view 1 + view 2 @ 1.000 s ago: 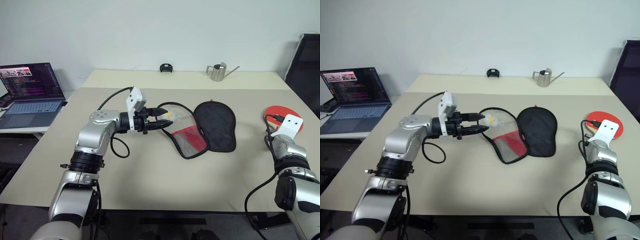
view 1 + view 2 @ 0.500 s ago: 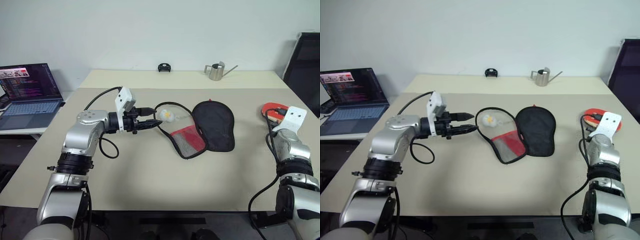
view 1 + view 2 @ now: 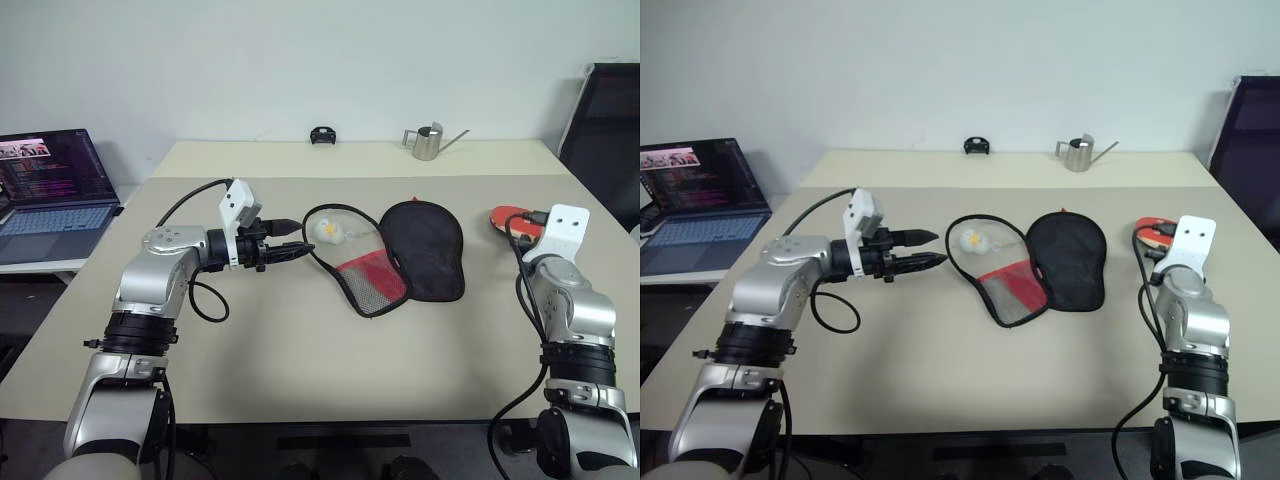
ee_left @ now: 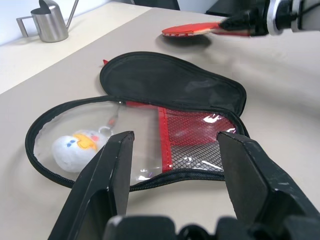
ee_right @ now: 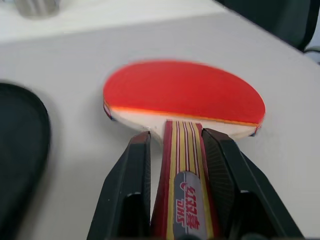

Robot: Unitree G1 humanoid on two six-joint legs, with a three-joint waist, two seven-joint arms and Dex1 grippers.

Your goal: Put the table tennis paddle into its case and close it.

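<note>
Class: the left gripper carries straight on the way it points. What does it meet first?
Probably the open case: the left gripper aims at its clear panel with the white toy.

The right gripper (image 5: 176, 150) has closed on the handle of the table tennis paddle (image 5: 184, 96) and lifted it off the table (image 3: 300, 360) near the right edge, while the left gripper (image 3: 297, 247) has drawn back from the case (image 3: 395, 255), fingers apart

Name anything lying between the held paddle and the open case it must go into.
Nothing visible: bare table separates the table tennis paddle, in the right gripper, from the case. A small white toy sits in its clear half.
</note>
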